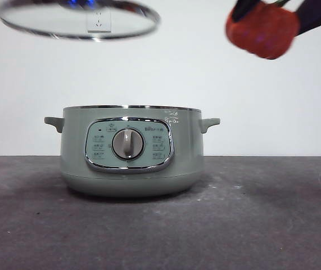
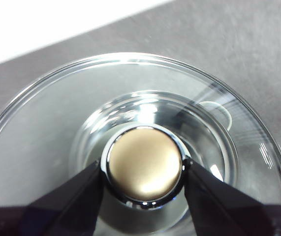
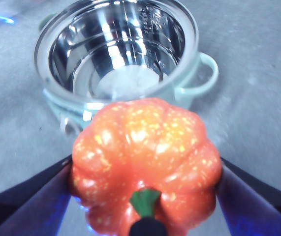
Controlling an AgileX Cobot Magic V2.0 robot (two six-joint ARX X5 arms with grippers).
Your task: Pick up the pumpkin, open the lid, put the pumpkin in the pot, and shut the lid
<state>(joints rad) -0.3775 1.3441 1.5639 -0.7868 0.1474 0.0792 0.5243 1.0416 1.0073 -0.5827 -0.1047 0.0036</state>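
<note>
The pale green pot [image 1: 131, 151] stands open on the table with its dial facing me. In the right wrist view its shiny empty bowl [image 3: 118, 59] shows. My left gripper [image 2: 144, 172] is shut on the lid's knob [image 2: 145, 164] and holds the glass lid [image 1: 78, 19] in the air, above and left of the pot. My right gripper [image 3: 145, 172] is shut on the orange pumpkin [image 3: 145, 162], green stem toward the camera. It holds the pumpkin [image 1: 262, 29] high, above and right of the pot.
The dark grey table [image 1: 261, 214] stretches around the pot. A white wall with a socket [image 1: 98, 21] stands behind.
</note>
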